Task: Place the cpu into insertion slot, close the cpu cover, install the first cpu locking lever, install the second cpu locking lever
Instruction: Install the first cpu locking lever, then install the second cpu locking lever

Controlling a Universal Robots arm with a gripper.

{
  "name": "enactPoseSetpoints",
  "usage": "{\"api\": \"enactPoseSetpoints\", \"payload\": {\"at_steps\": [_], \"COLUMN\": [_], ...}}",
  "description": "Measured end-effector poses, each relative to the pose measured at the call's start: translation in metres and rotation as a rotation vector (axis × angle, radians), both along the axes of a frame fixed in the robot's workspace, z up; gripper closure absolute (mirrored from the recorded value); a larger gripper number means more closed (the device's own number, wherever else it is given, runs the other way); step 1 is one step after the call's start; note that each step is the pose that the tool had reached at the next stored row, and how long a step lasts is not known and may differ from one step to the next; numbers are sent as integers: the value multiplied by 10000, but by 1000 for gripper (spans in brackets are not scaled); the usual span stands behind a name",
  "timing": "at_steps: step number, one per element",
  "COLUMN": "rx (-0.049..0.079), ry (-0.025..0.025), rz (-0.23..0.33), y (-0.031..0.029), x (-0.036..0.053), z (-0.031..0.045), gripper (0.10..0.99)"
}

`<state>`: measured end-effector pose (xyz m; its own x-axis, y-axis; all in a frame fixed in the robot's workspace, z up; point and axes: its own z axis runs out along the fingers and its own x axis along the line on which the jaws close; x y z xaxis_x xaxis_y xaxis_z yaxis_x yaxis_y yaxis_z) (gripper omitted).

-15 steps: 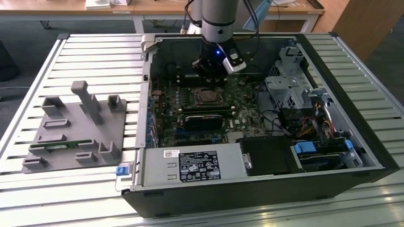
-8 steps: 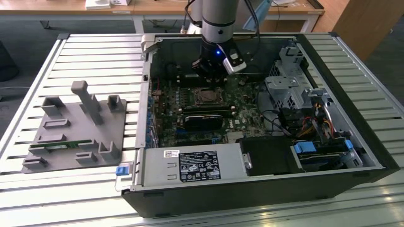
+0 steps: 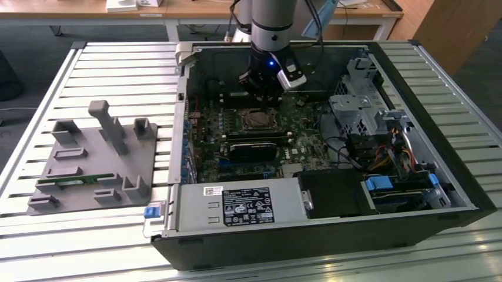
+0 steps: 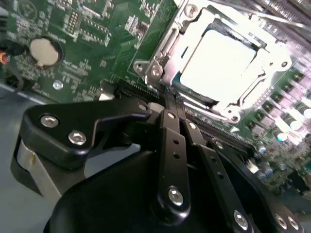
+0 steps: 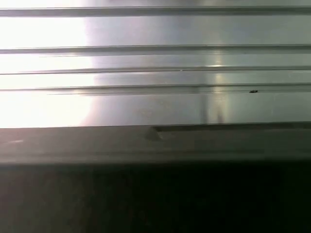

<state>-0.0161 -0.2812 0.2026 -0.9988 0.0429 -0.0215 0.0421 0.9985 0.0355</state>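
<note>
The cpu, a pale silver square, lies in the insertion slot on the green motherboard inside the open computer case. The silver cpu cover lies flat around it, and the chip shows through its window. In the exterior view my gripper hangs just behind the slot, close over the board. In the second wrist view my gripper has its black fingers pressed together. Their tips sit at the edge of the socket frame, with nothing visible between them. I cannot make out how the locking levers stand.
A long black module lies in front of the slot, with a labelled power supply nearer. A drive cage with cables is on the exterior view's right. A grey fixture plate rests on the slatted table. A coin battery sits on the board.
</note>
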Motion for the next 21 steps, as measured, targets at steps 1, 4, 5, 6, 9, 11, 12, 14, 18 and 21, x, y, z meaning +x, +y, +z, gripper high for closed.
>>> {"api": "enactPoseSetpoints", "payload": {"at_steps": [1,4,5,6,9,11,12,14,18,21], "rx": [-4,-6,-6,-2,0,2,4,8,9,9], "ry": [2,3,3,1,2,3,3,2,3,3], "rz": [0,0,0,1,0,0,0,-1,0,0], "y": [-1,-1,-1,-4,-17,-27,-30,-34,-41,-46], "x": [-1,-1,-1,-1,0,0,-1,-1,0,-1], "z": [24,85,92,91,92,92,92,91,92,92], "gripper": [980,980,980,980,980,980,980,980,980,980]}}
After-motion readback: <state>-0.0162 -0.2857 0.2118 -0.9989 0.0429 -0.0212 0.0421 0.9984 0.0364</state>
